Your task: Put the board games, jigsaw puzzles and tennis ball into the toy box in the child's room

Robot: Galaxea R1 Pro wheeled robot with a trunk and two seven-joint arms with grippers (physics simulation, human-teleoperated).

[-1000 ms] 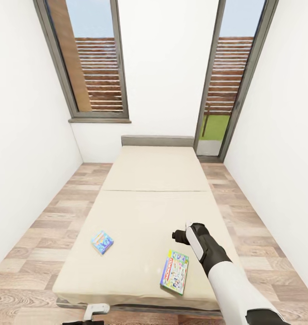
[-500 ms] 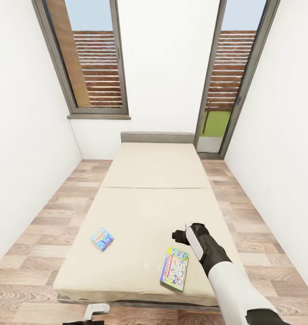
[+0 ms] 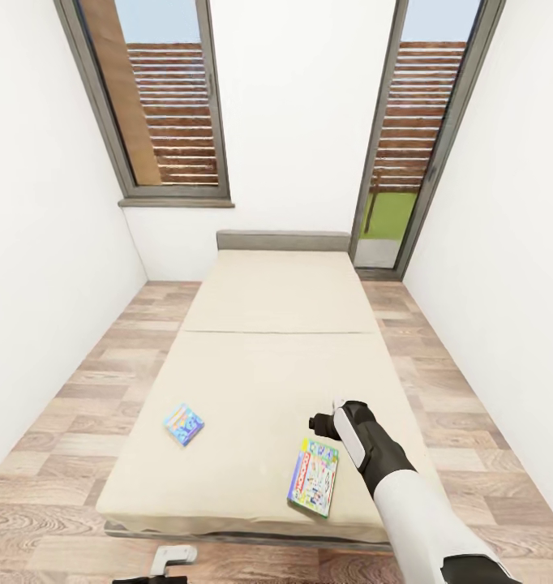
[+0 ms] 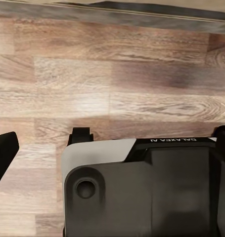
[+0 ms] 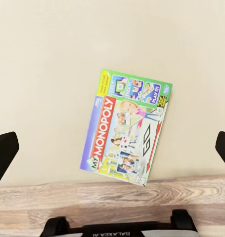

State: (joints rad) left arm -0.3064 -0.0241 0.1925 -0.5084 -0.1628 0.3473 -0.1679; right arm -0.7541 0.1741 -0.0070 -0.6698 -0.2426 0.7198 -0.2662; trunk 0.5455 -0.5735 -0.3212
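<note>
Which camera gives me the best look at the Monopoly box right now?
The right wrist view: the Monopoly box lies flat on the bed, whole and unobstructed, its logo readable, framed between the open right gripper's fingertips. The head view shows it small beside the right arm. The left wrist view looks at floor.

Head view looks forward and down from the foot of the bed (image 3: pixel 260 381), windows at upper frame. Right wrist view faces straight down, close over the Monopoly box (image 5: pixel 127 140), also at the head view's lower right (image 3: pixel 313 476). Left wrist view faces the plank floor (image 4: pixel 112 84), near.
</note>
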